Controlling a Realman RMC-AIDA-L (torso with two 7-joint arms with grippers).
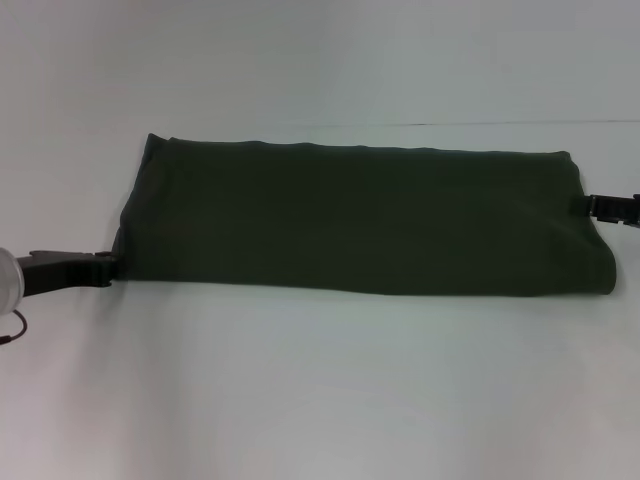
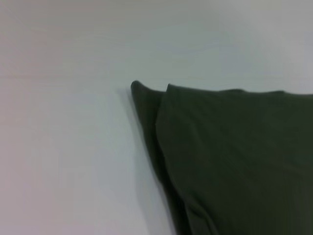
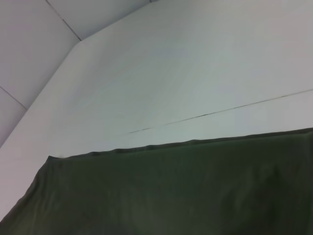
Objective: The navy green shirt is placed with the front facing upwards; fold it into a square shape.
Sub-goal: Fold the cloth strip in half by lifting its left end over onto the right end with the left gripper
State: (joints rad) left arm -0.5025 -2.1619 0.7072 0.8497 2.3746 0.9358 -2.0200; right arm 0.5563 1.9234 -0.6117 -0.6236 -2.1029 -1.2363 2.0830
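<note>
**Folded shirt lies as a long band between both grippers**

Where the white table stretches across the head view, the navy green shirt lies flat on it as a long, wide band running left to right, already folded lengthwise so that only plain dark olive cloth shows. Its far edge is nearly straight, its near edge is a rounded fold, and its right end looks thicker and softly rolled. From the left wrist view, the shirt shows two layers at a corner, the upper one set slightly back from the lower one beneath it. From the right wrist view, the shirt fills the lower part, with its edge lying flat on the tabletop and a thin seam line crossing the table beyond it.

At the shirt's near left corner, the left gripper touches the cloth edge, low against the table. At the right end, the right gripper hovers open above the shirt's short edge, about midway along it. Whether the left gripper's fingers are clenched on the fabric or released, I cannot tell.
</note>
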